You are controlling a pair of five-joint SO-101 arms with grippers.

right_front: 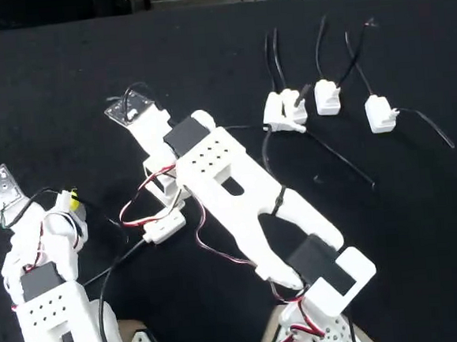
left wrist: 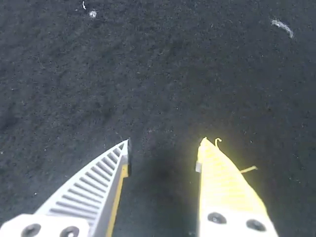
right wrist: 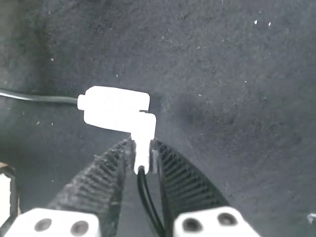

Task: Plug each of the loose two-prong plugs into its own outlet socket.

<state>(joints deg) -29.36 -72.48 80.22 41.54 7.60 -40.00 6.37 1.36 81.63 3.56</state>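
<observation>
My right gripper [right wrist: 142,146] is shut on a small white two-prong plug [right wrist: 144,129], whose black cable runs back between the fingers. The plug's head presses against a white outlet socket [right wrist: 114,105] with a black cable leading off its end. From above, this white pair [right_front: 166,223] is held above the black cloth under the right arm's wrist. My left gripper [left wrist: 163,148] is open over bare black cloth, one finger white and the other yellow. From above it sits low at the left [right_front: 69,202].
Three more white plug or socket pieces with black cables lie at the far right of the table: a joined pair [right_front: 284,111], a single piece [right_front: 327,97] and another [right_front: 380,114]. Red and white wires loop beside the right arm [right_front: 213,172].
</observation>
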